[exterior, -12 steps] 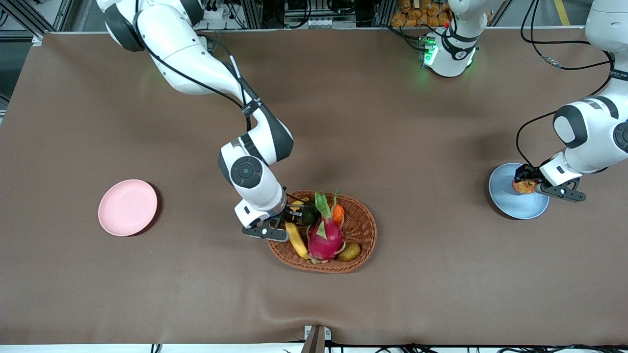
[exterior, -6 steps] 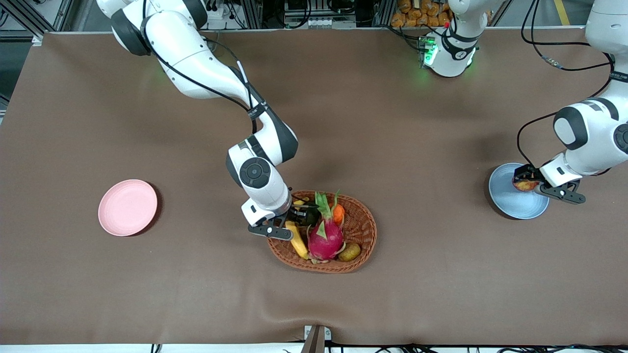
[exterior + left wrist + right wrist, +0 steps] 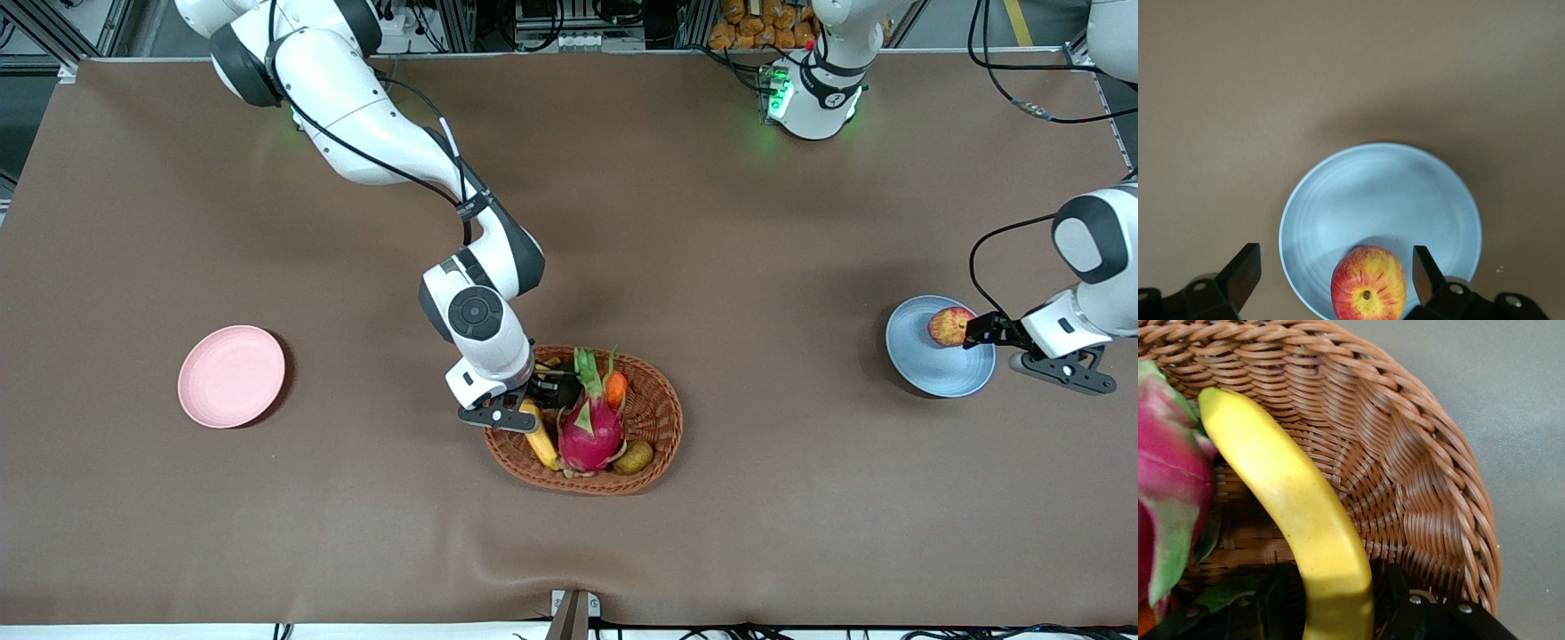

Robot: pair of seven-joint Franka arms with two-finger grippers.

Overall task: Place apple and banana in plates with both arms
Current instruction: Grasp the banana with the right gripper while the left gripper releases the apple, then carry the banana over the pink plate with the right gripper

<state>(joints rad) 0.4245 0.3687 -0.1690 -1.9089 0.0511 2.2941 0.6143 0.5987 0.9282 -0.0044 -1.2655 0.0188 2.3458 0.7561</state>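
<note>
Front view had the apple (image 3: 949, 326) resting on the blue plate (image 3: 925, 369) at the left arm's end of the surface, left claw (image 3: 989, 335) spread just beside it, evidently a release, while the right claw (image 3: 526, 409) reached into the wicker basket (image 3: 653, 418) for the banana (image 3: 539, 436); pink plate (image 3: 231, 375) sat bare at the right arm's end. Left wrist view showed the apple (image 3: 1369, 282) free between wide-spread fingers (image 3: 1239, 279), sitting on the plate (image 3: 1385, 193). Right wrist view showed fingers (image 3: 1281, 590) straddling the banana (image 3: 1291, 513) near one end, lying against the basket (image 3: 1405, 460) wall beside a dragon fruit (image 3: 1168, 473), so gripping looked next.
</note>
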